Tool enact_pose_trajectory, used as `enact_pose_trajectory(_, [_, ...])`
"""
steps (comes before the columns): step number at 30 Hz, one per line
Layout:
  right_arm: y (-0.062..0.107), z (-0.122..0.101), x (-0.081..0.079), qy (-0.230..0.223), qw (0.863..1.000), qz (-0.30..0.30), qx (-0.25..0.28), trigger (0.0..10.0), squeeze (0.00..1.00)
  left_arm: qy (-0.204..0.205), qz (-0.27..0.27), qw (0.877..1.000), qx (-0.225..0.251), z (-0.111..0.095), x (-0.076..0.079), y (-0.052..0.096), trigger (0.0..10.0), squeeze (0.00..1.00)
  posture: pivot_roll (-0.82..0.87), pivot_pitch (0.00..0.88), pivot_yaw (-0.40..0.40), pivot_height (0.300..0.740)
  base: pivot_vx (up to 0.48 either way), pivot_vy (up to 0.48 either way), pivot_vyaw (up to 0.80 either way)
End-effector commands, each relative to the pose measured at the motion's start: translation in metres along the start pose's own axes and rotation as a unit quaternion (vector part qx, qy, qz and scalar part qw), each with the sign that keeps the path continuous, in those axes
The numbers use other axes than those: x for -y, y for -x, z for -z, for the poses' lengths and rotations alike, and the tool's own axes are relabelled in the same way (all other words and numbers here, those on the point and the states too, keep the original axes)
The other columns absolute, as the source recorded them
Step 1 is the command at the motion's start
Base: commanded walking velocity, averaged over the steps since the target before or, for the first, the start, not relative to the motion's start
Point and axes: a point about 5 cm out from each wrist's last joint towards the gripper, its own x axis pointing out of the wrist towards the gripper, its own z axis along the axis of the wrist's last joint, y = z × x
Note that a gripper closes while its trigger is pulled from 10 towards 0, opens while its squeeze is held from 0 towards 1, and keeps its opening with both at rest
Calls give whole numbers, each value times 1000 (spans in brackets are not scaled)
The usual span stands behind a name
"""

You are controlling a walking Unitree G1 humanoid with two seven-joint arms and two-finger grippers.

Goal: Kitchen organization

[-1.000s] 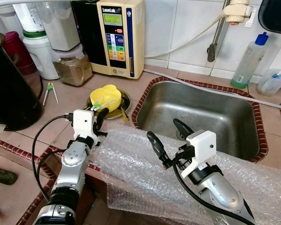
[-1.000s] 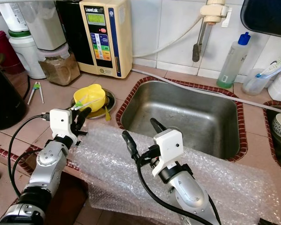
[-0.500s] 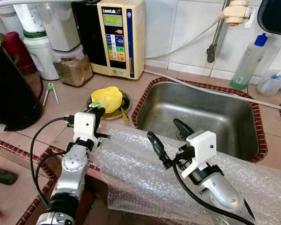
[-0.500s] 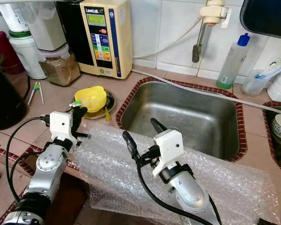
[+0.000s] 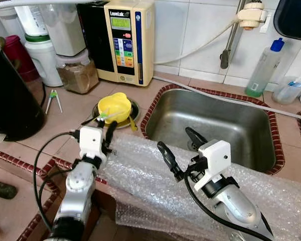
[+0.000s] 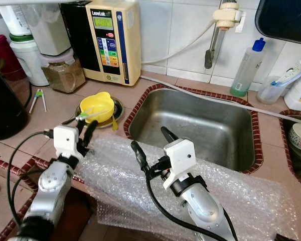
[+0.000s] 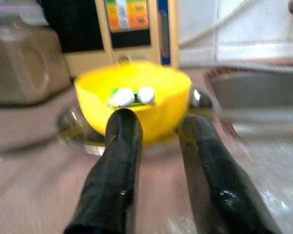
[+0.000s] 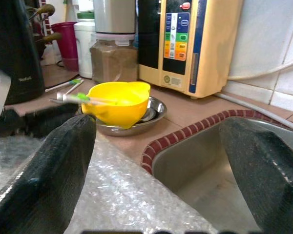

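Tiled kitchen counter (image 5: 75, 108), terracotta w/ a red-brick edge, runs left of a steel sink (image 5: 215, 125). Task item closest to the action: yellow bowl (image 5: 114, 106), sitting in a shallow steel dish (image 5: 134, 106) on the counter just left of the sink rim. A green-and-white utensil (image 5: 104, 113) lies across the bowl's near rim; in the left wrist view its white end (image 7: 132, 96) shows at the bowl's lip.

Left gripper (image 5: 107, 135) sits just short of the bowl, fingers parted by a small gap and closed on nothing, tips pointing at the bowl's near side. Can't tell if a tip touches the utensil. Wrist view is blurred.

Bubble wrap sheet (image 5: 155, 186) drapes over the counter's front edge and the sink's near rim, under both arms. Right gripper (image 5: 178, 148) hovers above the wrap at the sink's front edge, fingers spread wide, empty.

Behind the bowl: cream water ionizer (image 5: 125, 37) w/ coloured buttons against the wall, a jar of brown powder (image 5: 78, 73) left of it, white containers (image 5: 42, 55) further left, a black kettle (image 5: 10, 95) at far left. Small green-tipped tongs (image 5: 53, 98) lie on the counter between kettle and bowl. Hose (image 5: 231, 98) runs along the back of the sink; clear bottle w/ blue cap (image 5: 263, 65) stands at the right by the wall.
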Motion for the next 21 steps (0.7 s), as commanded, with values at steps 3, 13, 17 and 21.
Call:
enact_pose_trajectory(3, [0, 1, -2, -2, 1000, -10, 0, 10000, 0, -21, 18, 999, 29, -9, 2, 2, 10000, 1000, -42, 0, 42, 740, 0, 0, 0])
enact_pose_trajectory(13, [-2, 0, -4, -8, 1000, -26, 2, 10000, 0, -44, 20, 997, 55, -20, 0, -1, 10000, 1000, -37, 0, 38, 740, 0, 0, 0])
enact_pose_trajectory(17, [-2, 2, -4, -7, 1000, -27, -1, 10000, 0, -29, 29, 999, 29, -12, 3, 1, 10000, 1000, -37, 0, 38, 740, 0, 0, 0])
enact_pose_trajectory(21, [-1, 2, -5, -7, 1000, -29, -4, 10000, 0, -31, 31, 999, 27, -11, 3, 2, 10000, 1000, -38, 0, 39, 740, 0, 0, 0])
